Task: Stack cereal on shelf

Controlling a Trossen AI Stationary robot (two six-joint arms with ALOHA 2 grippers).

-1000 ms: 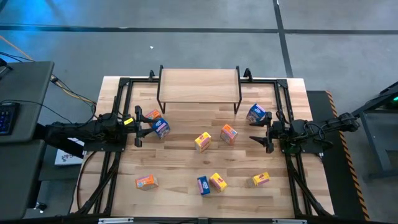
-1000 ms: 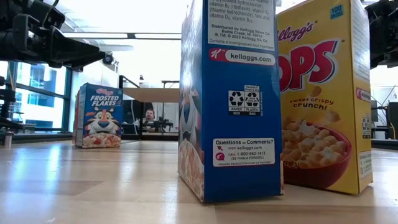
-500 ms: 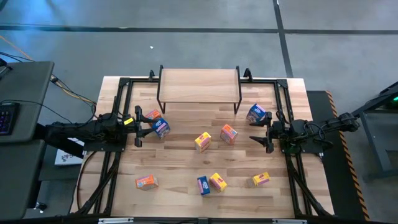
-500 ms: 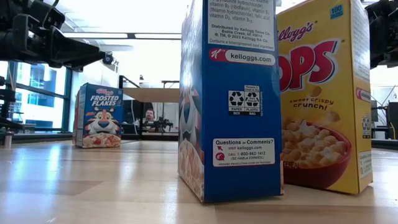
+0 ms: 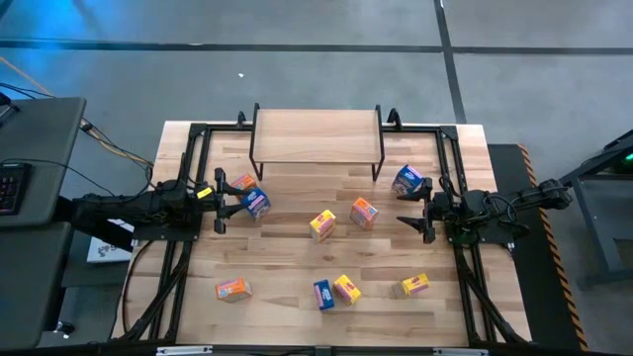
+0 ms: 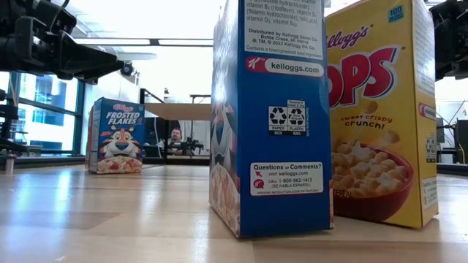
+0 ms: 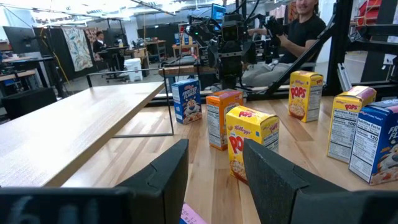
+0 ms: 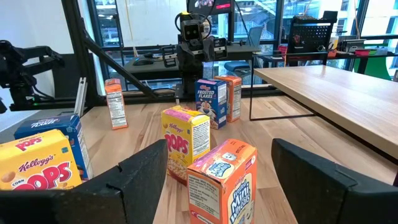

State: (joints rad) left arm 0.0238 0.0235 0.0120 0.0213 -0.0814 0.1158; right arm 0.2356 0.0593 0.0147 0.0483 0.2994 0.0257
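Observation:
Nine small cereal boxes stand scattered on the wooden table. In the high view there are blue boxes point(image 5: 255, 203) point(image 5: 407, 181) point(image 5: 323, 295), orange boxes point(image 5: 242, 183) point(image 5: 363, 213) point(image 5: 232, 290) and yellow boxes point(image 5: 321, 224) point(image 5: 346, 289) point(image 5: 415, 285). The shelf point(image 5: 316, 138) stands on thin black legs at the far edge, its plank top bare. My left gripper point(image 5: 221, 203) point(image 7: 214, 162) hovers open at the table's left, by a blue and an orange box. My right gripper point(image 5: 410, 209) point(image 8: 219, 149) hovers open at the right, facing an orange box point(image 8: 221, 180).
Black frame rails point(image 5: 188, 178) point(image 5: 457, 178) run along both sides of the table. The low view is largely filled by a blue box point(image 6: 270, 117) and a yellow box point(image 6: 380, 109) near the near edge. A person point(image 7: 305, 25) sits beyond the table.

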